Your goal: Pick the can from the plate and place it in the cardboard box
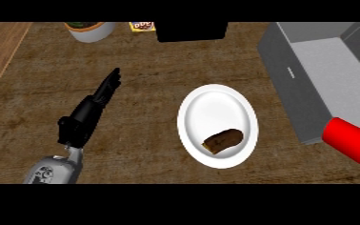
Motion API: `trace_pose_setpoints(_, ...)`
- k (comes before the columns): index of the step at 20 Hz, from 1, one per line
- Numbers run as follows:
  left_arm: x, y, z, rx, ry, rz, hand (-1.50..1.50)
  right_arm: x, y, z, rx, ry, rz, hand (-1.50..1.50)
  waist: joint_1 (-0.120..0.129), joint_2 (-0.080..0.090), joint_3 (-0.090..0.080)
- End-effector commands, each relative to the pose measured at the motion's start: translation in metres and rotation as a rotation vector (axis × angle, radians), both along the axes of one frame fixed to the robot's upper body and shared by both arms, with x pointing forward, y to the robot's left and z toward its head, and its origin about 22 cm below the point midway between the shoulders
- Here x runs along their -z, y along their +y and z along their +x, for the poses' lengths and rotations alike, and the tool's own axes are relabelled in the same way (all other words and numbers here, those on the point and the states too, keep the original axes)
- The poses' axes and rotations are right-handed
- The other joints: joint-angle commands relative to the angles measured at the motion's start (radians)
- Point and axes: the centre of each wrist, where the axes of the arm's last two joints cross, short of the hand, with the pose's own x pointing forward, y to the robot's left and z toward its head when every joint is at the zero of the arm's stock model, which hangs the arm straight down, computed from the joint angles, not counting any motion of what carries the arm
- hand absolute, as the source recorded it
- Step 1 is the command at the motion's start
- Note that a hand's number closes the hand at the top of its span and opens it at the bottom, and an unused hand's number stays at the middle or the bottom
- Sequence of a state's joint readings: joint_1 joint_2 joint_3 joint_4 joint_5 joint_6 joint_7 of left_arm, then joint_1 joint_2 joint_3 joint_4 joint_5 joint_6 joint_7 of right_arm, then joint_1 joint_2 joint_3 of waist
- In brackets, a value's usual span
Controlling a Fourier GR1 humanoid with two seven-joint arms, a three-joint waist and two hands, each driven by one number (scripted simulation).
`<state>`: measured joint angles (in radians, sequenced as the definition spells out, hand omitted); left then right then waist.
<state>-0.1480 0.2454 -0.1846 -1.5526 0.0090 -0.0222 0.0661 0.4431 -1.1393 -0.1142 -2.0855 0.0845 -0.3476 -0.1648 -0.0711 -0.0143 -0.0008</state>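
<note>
Left robot hand (90, 109) with fingers straight, left of white plate (217, 126) bearing brown item (224, 140); red can (344, 138) beside grey box (309, 71).

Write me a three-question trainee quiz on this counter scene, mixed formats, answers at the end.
1. True or false: the brown item lies on the white plate.
2. Which hand shows at the view's left, fingers straight?
3. The red cylinder is: A) on the plate, B) at the right edge beside the grey box, C) by the plant pot.

Key: 1 true. 2 the left hand. 3 B.
</note>
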Motion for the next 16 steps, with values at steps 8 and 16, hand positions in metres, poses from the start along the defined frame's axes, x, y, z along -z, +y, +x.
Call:
trace_pose_setpoints(8, -0.002, -0.016, 0.015, 0.048, -0.007, 0.006, 0.0, -0.064, -0.058, -0.007, 0.161, -0.064, 0.102, 1.5, 0.053, 0.012, 0.0)
trace_pose_setpoints(16, 0.006, -0.032, 0.015, 0.073, -0.038, 0.007, 0.0, -0.066, -0.074, 0.044, 0.196, -0.014, 0.137, 1.5, 0.083, 0.018, 0.001)
